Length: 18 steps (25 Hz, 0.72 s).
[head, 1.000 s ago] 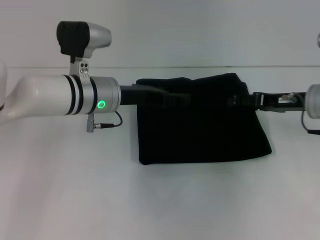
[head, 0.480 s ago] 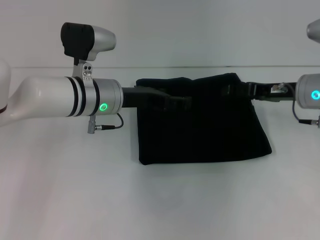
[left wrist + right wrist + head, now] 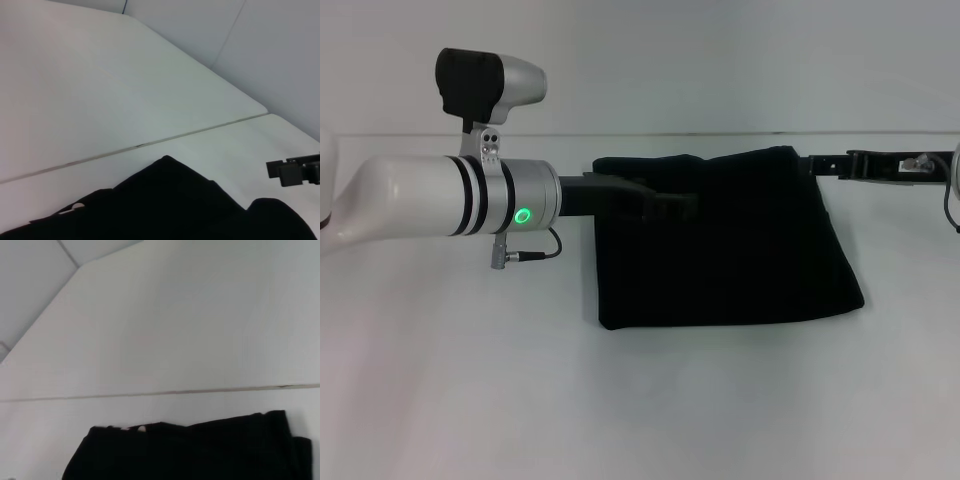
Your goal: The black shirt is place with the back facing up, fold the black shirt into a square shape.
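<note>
black shirt folded to near-square block, flat mid-table | left gripper over its upper-left part, finger state untellable | right gripper just off upper-right corner, open, likely clearing fold

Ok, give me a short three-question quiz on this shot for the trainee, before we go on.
1. True or false: the black shirt lies folded into a compact block on the white table.
2. Which end effector reaches over the shirt? A) left end effector B) right end effector
3. In the head view, where is the right end effector relative to the shirt?

Key: 1 true. 2 A. 3 Just off the far right corner, beside the cloth rather than over it.
</note>
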Each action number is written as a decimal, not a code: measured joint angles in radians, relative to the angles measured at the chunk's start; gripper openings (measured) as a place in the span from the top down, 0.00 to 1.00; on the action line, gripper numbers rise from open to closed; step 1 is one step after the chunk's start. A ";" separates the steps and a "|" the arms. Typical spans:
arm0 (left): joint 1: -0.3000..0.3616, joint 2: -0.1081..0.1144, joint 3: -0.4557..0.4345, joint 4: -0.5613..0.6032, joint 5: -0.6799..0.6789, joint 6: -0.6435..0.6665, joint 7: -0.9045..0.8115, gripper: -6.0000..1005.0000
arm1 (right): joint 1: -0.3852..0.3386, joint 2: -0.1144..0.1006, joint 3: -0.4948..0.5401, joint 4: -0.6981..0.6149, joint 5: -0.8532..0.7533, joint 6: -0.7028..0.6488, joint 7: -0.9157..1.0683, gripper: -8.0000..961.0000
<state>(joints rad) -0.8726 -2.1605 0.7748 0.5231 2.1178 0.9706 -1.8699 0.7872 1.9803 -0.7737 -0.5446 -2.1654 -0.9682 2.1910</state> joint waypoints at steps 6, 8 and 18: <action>0.010 0.000 0.000 -0.001 0.002 -0.004 0.019 0.10 | 0.019 0.018 0.001 0.024 0.012 -0.036 -0.162 0.10; 0.013 0.000 0.000 -0.001 0.001 -0.004 0.024 0.10 | 0.031 0.026 -0.004 0.042 0.010 -0.025 -0.195 0.14; 0.024 -0.001 0.000 -0.008 0.002 0.003 0.026 0.10 | 0.049 0.049 -0.161 0.132 0.008 0.178 -0.235 0.70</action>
<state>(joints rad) -0.8484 -2.1614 0.7746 0.5153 2.1194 0.9740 -1.8437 0.8366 2.0295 -0.9349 -0.4128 -2.1570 -0.7903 1.9559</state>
